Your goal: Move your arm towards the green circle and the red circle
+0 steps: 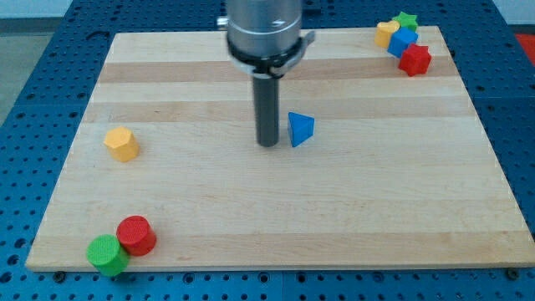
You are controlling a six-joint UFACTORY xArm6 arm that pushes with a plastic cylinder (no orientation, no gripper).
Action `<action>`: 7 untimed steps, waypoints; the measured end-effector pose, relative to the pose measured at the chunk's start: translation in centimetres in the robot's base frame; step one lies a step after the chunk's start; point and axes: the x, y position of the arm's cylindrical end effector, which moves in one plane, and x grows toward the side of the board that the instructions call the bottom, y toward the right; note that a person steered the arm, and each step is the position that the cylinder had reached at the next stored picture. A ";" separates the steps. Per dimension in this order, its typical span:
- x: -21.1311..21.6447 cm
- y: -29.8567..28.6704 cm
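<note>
The green circle point(107, 254) and the red circle point(136, 235) sit touching each other at the board's bottom left corner. My tip point(267, 145) stands near the middle of the board, far up and to the right of both circles. A blue triangle point(301, 129) lies just to the right of my tip, very close to it.
A yellow hexagon block point(122, 144) lies at the view's left. A cluster at the top right corner holds a yellow block point(385, 33), a green star point(407, 20), a blue block point(402, 42) and a red block point(415, 59). The wooden board point(376, 209) rests on a blue perforated table.
</note>
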 end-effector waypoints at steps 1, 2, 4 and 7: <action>2.1 -3.8; 2.4 -1.7; 7.1 4.6; 16.6 4.8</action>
